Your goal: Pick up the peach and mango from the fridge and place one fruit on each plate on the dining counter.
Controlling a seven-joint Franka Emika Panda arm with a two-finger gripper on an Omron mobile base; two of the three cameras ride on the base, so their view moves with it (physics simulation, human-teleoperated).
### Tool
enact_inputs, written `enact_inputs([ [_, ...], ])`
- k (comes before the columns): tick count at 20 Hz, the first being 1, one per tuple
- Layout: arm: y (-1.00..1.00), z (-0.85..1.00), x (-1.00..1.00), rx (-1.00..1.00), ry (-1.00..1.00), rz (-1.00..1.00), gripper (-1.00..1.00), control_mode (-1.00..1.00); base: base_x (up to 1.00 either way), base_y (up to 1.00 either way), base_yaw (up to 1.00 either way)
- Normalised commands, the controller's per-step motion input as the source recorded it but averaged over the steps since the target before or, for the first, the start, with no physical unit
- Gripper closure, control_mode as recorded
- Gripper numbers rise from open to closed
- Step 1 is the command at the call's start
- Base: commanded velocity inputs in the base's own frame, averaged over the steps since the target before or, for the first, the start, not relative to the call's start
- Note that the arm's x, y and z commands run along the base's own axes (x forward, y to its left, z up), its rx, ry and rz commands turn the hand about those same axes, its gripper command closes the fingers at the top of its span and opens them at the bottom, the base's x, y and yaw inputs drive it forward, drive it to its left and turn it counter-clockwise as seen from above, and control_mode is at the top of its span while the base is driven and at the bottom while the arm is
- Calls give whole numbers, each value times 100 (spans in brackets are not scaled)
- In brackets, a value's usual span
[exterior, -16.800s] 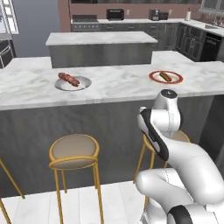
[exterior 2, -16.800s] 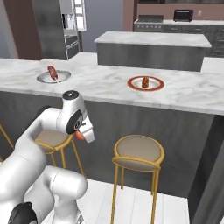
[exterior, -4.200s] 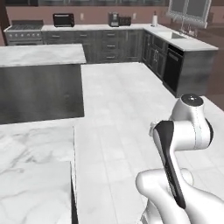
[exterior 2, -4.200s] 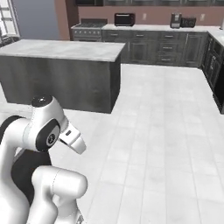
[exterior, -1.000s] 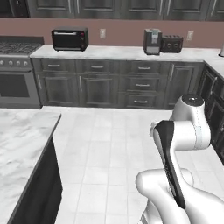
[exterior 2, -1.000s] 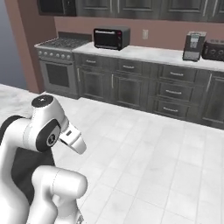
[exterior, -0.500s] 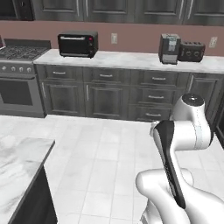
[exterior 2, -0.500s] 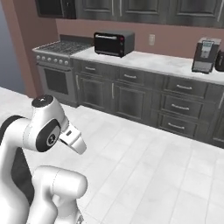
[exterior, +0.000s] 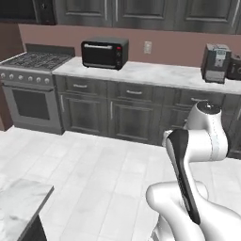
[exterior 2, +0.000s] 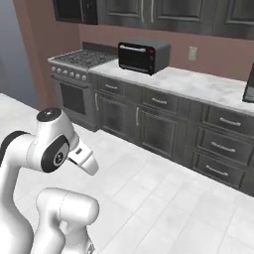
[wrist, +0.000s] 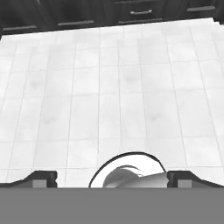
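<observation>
**Arm folded over bare floor, facing the wall cabinets**

Nearest, the gripper [wrist: 112, 179] points down at the pale tiled floor [wrist: 118, 96]; its 2 dark fingertips [wrist: 41, 178] stand far apart at the bottom corners of the hand view, spread wide with nothing between them; the white arm [exterior: 197, 155] is folded up close to its own base.

At the lower left of the left base view, 1 corner of a white-grey marble slab on a dark base, likely the kitchen island [exterior: 21, 207], juts in just beside the robot; the part that shows carries nothing.

Beyond the open floor runs a row of dark-drawer wall cabinets [exterior 2: 163, 126] under a marble top [exterior: 150, 73]; all drawers and doors are closed, so their contents cannot be told.

On that top sits 1 black toaster oven [exterior: 104, 52], door shut; further right stands a coffee machine [exterior: 215, 62]; left of the cabinets is the steel oven range [exterior: 32, 92] with its gas burners; dark upper cabinets [exterior: 141, 12] hang above against a reddish-brown wall [exterior: 169, 47].
</observation>
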Motion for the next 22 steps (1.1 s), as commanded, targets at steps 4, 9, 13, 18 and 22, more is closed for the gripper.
enact_inputs([
  [4,0,0,0,0,0,0,-100,100,100,0,46],
  [9,0,0,0,0,0,0,-100,100,100,0,54],
  [13,0,0,0,0,0,0,-100,100,100,0,53],
  [18,0,0,0,0,0,0,-100,100,100,0,47],
  [22,0,0,0,0,0,0,-100,100,100,-1,46],
])
